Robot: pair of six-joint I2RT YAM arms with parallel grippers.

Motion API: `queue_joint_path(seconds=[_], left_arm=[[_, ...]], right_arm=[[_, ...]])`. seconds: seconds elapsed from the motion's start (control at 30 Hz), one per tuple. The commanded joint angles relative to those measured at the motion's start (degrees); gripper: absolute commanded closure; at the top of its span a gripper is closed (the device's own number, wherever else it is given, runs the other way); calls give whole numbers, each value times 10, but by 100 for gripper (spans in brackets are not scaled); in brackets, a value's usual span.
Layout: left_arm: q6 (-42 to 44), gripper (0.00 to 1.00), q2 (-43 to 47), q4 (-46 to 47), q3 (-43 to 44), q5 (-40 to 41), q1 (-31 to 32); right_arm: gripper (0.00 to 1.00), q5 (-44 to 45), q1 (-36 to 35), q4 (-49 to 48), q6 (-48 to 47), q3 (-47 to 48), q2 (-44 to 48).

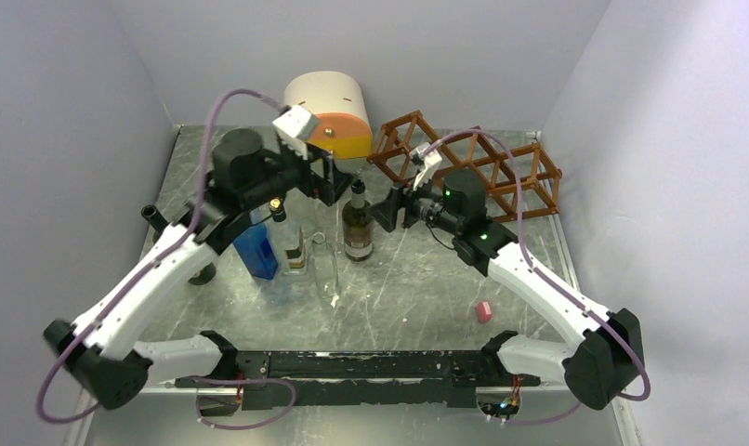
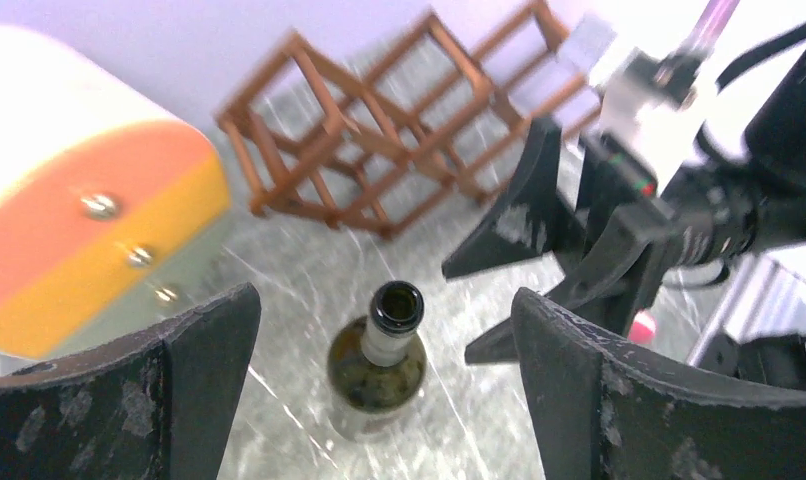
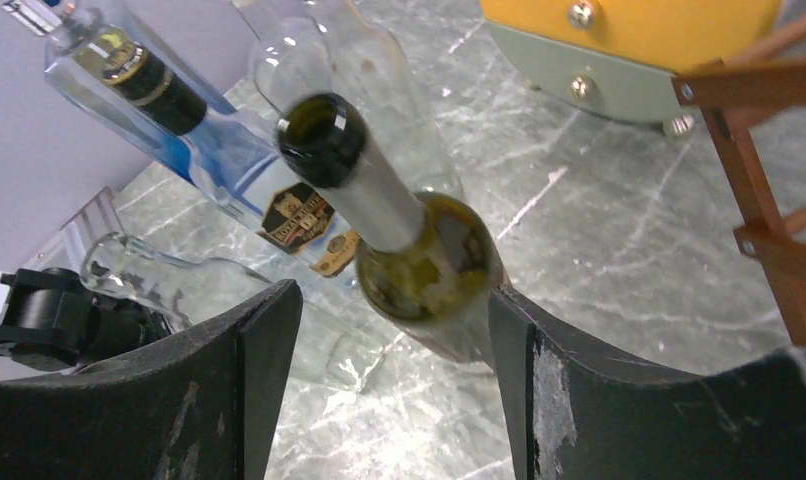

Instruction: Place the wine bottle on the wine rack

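Observation:
The wine bottle point(image 1: 357, 226), dark green with an open mouth, stands upright on the marble table. In the left wrist view the wine bottle point(image 2: 377, 360) is below my left gripper point(image 2: 384, 300), whose jaws are wide open and clear of it. My left gripper point(image 1: 336, 178) hangs just behind the bottle's top. My right gripper point(image 1: 390, 210) is open at the bottle's right side. In the right wrist view the wine bottle point(image 3: 424, 255) stands just beyond the open fingertips. The wine rack point(image 1: 468, 165) stands empty at the back right.
A cream-and-orange drawer cabinet point(image 1: 330, 113) sits at the back. Left of the wine bottle stand a blue bottle point(image 1: 256, 249), a small gold-capped bottle point(image 1: 294, 243) and a clear glass bottle point(image 1: 333, 268). A small pink object point(image 1: 484, 311) lies at the front right.

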State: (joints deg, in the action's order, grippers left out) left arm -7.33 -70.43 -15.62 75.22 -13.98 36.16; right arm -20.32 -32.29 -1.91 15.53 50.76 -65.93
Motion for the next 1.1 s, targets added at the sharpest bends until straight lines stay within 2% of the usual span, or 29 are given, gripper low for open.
queue_joint_path(seconds=[0.0,0.17,0.3,0.5,0.57,0.73,1.0,1.07], left_arm=[[3,1,78,73,-29,115,1],[-7,0,127,78,-62,158,1],[-16,1,141,70,-76,160,1],[-33,2,140,65,-94,166,1],[-39,2,138,63,-95,167,1],[-41,3,133,71,-102,160,1],[-15,2,96,67,-92,145,1],[11,3,83,80,-96,112,1]], right_arm=[[28,44,-41,-39,-53,36,-22],[29,108,-72,-44,-77,63,-62],[33,118,-88,-39,-99,98,-94],[42,178,-99,-56,-131,112,-115],[50,187,-103,-63,-144,113,-119],[84,202,-103,-64,-157,119,-117],[96,289,-105,-92,-148,111,-46],[98,306,-105,-93,-139,109,-24]])
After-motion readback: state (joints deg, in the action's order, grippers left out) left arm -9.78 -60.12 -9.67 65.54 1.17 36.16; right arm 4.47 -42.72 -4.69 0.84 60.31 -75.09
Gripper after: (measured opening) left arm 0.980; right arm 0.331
